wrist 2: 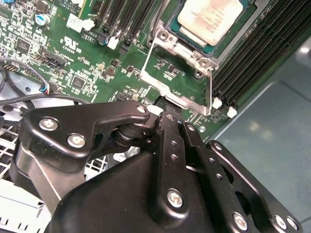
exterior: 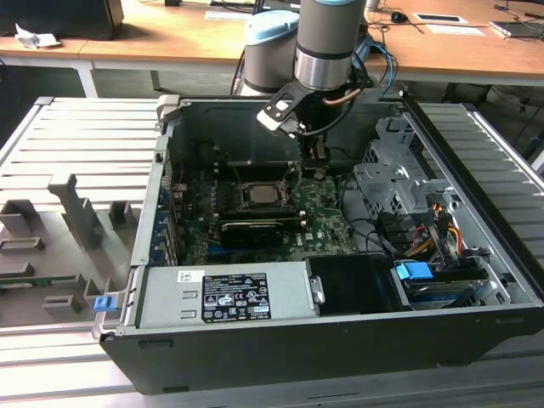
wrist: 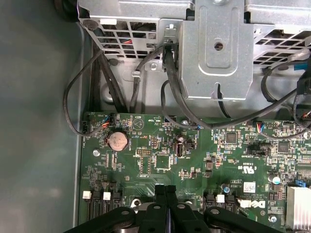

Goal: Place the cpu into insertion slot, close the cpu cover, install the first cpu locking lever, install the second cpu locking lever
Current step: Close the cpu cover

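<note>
The cpu [exterior: 259, 195] [wrist 2: 210, 19], a silvery square plate, lies flat in the insertion slot [wrist 2: 167, 38] on the green board. In the second wrist view the cpu cover [wrist 2: 175, 95], a thin silvery frame with a large cut-out, stands swung up off the socket. My gripper [wrist 2: 167, 116] [exterior: 313, 170] [wrist: 165, 188] is shut with nothing between its fingers. Its black fingertips sit at the cover's free edge, on the side away from the cpu. Whether they touch the frame I cannot tell.
The board lies inside an open computer case [exterior: 161, 170]. A long black expansion card [exterior: 251, 228] lies in front of the socket and black memory slots [wrist 2: 257, 53] run beside it. The drive cage [exterior: 395, 183] [wrist: 216, 48], cables [wrist: 170, 87] and power supply [exterior: 225, 293] crowd the sides.
</note>
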You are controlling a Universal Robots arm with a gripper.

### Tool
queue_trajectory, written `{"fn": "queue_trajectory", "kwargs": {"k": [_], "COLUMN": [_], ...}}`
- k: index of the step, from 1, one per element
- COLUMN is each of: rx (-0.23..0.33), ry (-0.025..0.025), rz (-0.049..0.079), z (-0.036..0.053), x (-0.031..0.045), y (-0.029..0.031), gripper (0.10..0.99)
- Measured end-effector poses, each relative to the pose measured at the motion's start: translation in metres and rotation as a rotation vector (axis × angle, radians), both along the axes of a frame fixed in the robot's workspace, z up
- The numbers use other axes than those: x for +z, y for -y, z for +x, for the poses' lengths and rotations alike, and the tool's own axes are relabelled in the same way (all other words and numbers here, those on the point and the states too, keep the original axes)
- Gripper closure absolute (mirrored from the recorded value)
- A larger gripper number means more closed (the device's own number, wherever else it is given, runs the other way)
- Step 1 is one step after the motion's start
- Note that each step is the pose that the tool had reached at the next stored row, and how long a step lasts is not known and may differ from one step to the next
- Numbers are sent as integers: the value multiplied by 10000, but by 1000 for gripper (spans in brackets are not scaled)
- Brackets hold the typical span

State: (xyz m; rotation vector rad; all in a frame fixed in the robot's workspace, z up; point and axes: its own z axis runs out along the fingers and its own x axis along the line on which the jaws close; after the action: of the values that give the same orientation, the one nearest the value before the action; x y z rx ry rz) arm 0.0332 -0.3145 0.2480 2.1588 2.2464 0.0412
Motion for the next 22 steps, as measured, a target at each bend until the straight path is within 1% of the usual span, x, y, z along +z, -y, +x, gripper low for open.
{"fn": "queue_trajectory", "kwargs": {"k": [8, 11, 17, 22], "rx": [0, 0, 1, 1], "ry": [0, 0, 0, 0], "rz": [0, 0, 0, 0], "z": [-44, -102, -127, -168], "x": [0, 0, 0, 0], "y": [0, 0, 0, 0], "gripper": [980, 980, 980, 980]}}
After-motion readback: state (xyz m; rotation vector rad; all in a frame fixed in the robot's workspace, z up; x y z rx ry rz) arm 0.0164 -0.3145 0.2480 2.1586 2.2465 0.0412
